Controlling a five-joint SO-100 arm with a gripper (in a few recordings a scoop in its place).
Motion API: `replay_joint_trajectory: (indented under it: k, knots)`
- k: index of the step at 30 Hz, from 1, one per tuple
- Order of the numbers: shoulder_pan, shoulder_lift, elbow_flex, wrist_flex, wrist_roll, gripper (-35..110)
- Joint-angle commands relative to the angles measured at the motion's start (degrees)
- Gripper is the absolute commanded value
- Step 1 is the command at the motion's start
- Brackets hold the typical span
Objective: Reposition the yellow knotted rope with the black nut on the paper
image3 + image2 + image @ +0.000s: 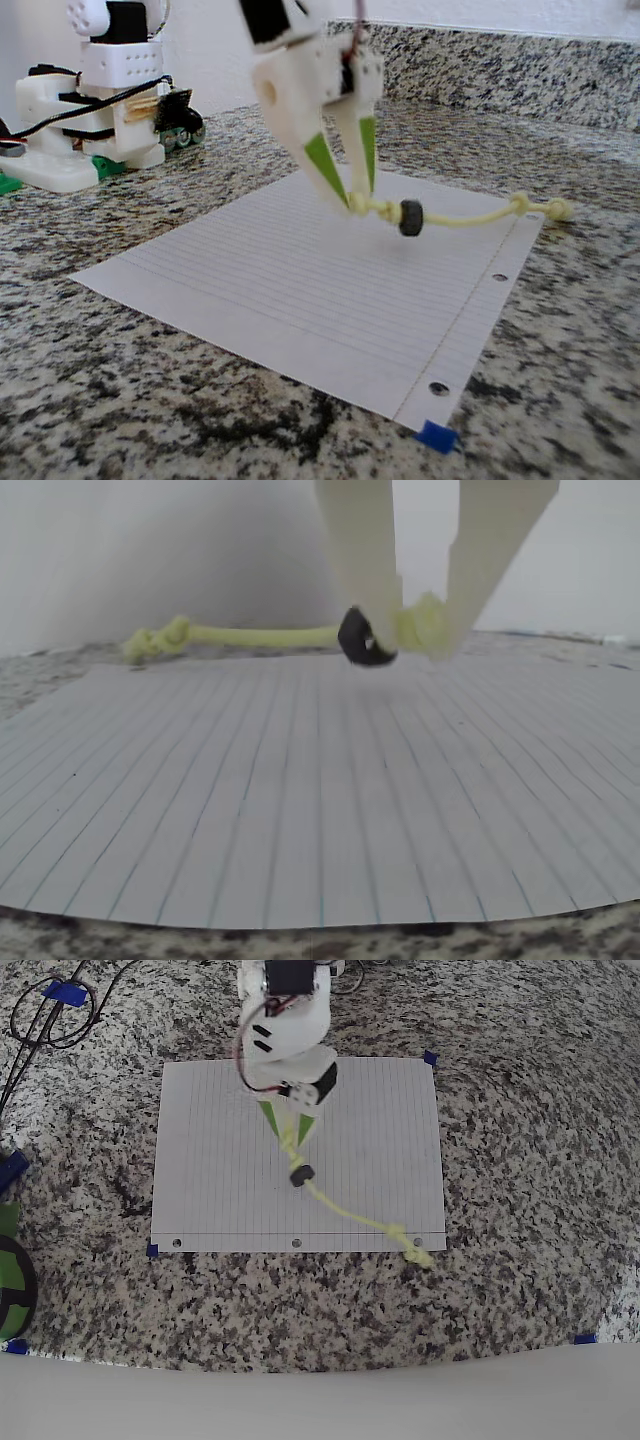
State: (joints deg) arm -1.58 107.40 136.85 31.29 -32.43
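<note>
Gripper (358,203) is clamped on one knotted end of the yellow knotted rope (470,217), fingers (365,555) nearly together with the knot pinched between the tips in the wrist view. Just beside that knot, at about three o'clock of it in the fixed view, the black nut (411,217) hangs on the cord, lifted clear of the paper (300,290). From the nut the rope trails toward five o'clock in the overhead view, its far knot (398,1231) near the sheet's punched edge, frayed tip on the granite counter (520,1160). Blue tape tabs (436,437) pin the corners.
</note>
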Motion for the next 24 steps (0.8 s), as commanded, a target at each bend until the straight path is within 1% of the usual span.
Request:
replay_joint_trajectory:
  k: [1,7,19,22,24]
  knots:
    - [1.8,9.8,3.9,-5.8,-10.7,0]
    - [5.4,24.9,14.1,-9.1,-16.8,0]
    - [22.0,54.1,21.7,-5.3,-24.0,0]
    - [27.0,60.4,24.5,-4.7,-27.0,0]
    - [30.3,63.1,24.6,-1.6,-30.7,0]
